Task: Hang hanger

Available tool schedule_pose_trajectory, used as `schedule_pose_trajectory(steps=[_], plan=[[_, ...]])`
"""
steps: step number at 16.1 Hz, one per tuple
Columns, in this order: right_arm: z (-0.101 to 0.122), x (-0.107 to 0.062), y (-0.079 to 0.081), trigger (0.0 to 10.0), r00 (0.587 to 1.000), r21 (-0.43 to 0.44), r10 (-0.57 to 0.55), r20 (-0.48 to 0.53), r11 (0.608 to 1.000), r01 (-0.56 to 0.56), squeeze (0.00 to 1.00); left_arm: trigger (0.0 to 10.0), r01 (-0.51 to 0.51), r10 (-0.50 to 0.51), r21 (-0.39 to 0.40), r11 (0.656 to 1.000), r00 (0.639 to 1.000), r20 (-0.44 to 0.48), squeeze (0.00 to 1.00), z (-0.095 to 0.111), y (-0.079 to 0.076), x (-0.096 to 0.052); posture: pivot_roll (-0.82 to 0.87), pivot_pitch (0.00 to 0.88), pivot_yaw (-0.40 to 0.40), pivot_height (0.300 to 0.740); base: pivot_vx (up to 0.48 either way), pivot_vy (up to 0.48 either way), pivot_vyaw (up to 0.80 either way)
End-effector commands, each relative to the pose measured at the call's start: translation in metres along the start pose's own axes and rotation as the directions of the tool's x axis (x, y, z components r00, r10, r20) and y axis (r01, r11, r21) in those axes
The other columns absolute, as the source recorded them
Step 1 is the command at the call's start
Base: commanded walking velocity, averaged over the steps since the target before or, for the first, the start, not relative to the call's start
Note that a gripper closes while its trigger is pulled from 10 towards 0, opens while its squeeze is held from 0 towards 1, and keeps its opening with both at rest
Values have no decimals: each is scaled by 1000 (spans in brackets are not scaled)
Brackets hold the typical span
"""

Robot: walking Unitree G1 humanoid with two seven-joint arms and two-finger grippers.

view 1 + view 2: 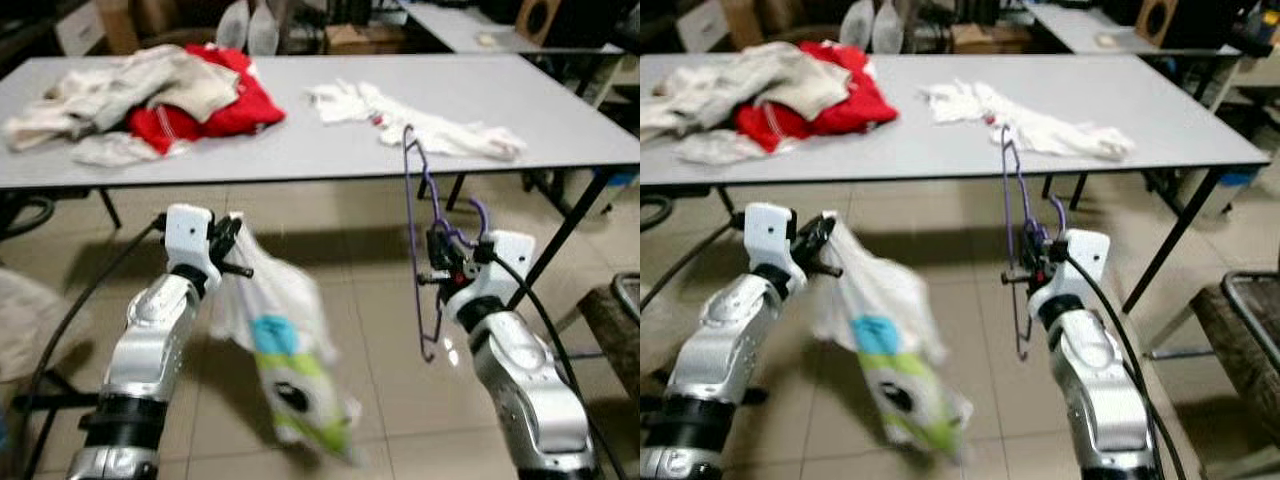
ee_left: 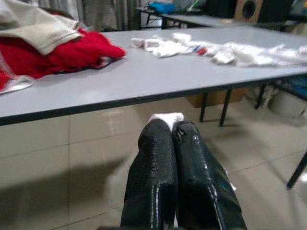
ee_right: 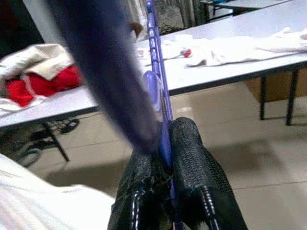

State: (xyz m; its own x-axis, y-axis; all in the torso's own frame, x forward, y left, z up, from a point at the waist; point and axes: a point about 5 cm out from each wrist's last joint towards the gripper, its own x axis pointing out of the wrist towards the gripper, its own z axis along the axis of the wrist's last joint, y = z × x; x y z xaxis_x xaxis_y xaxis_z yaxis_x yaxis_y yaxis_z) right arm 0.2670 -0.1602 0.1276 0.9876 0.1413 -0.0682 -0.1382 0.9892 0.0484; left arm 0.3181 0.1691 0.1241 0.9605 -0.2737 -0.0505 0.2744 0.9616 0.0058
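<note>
Both arms raised — R gripper (image 1: 438,268) clamps hanger (image 1: 413,215), L gripper (image 1: 232,252) garment (image 1: 285,345).

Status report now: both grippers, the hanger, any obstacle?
Right gripper shut on thin purple plastic hanger, upright. Left gripper shut on white printed garment, dangling. Grey table ahead.

Right hand (image 3: 165,143): black fingers (image 3: 192,158) with a rough, pebbled rubbery skin, clamped on a purple hanger (image 1: 413,225) of thin, smooth plastic-looking rod. Left hand (image 2: 171,132): same black fingers, here glossy and wet-looking, pinching a soft white cloth garment (image 1: 285,345) with printed patches, hanging below it. Beyond both hands, tabletop (image 1: 330,140) smooth, matt grey; on it red cloth (image 1: 215,105), beige cloth (image 1: 120,85), crumpled white cloth (image 1: 420,125). Floor (image 1: 370,400) under the hands: glossy tiles. Arms: brushed silver metal.
</note>
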Motion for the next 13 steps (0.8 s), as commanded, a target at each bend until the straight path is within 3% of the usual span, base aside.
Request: schedule_pose_trajectory(steps=[1,3,13], plan=[[6,2,-1,10000,1000,-20,-7,21,1000,8,0,10000,15,-16,20,1000,999,28,0,7,-2,2,-142,0,-14,740,352,0,800],[8,4,-3,10000,1000,-26,-9,25,1000,9,0,10000,17,-18,20,1000,999,32,0,6,-2,3,-141,0,-19,740,352,0,688],[11,7,-12,10000,999,-49,6,33,999,-4,0,10000,50,-51,28,998,997,60,0,13,-8,13,-146,0,-13,740,354,0,0]])
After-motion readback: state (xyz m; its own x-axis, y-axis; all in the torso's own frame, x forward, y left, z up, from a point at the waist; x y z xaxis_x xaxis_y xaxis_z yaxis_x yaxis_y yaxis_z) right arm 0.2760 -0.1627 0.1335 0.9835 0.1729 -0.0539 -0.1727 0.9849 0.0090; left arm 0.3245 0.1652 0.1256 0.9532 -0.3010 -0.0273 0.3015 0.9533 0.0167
